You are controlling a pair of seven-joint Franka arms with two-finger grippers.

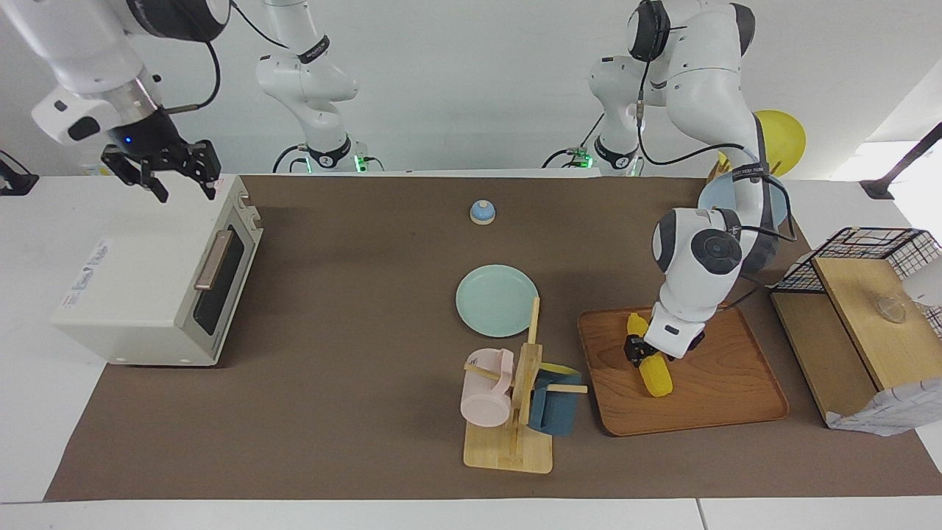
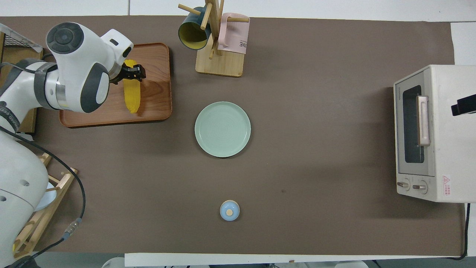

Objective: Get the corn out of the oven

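Note:
The yellow corn (image 1: 653,370) lies on the wooden tray (image 1: 728,397) toward the left arm's end of the table; it also shows in the overhead view (image 2: 131,95). My left gripper (image 1: 637,351) is low over the tray and opening to let go of the corn. The cream-white oven (image 1: 132,287) stands at the right arm's end with its dark glass door shut and its tan handle (image 1: 213,259) free. My right gripper (image 1: 180,180) is open and empty, raised above the oven's top. The overhead view shows the oven (image 2: 446,134) too.
A mint plate (image 1: 497,300) lies mid-table, and a mug rack (image 1: 515,412) with a pink and a blue mug stands beside the tray. A small blue knob (image 1: 482,212) sits nearer to the robots. A wire basket and wooden shelf (image 1: 861,309) stand at the left arm's end.

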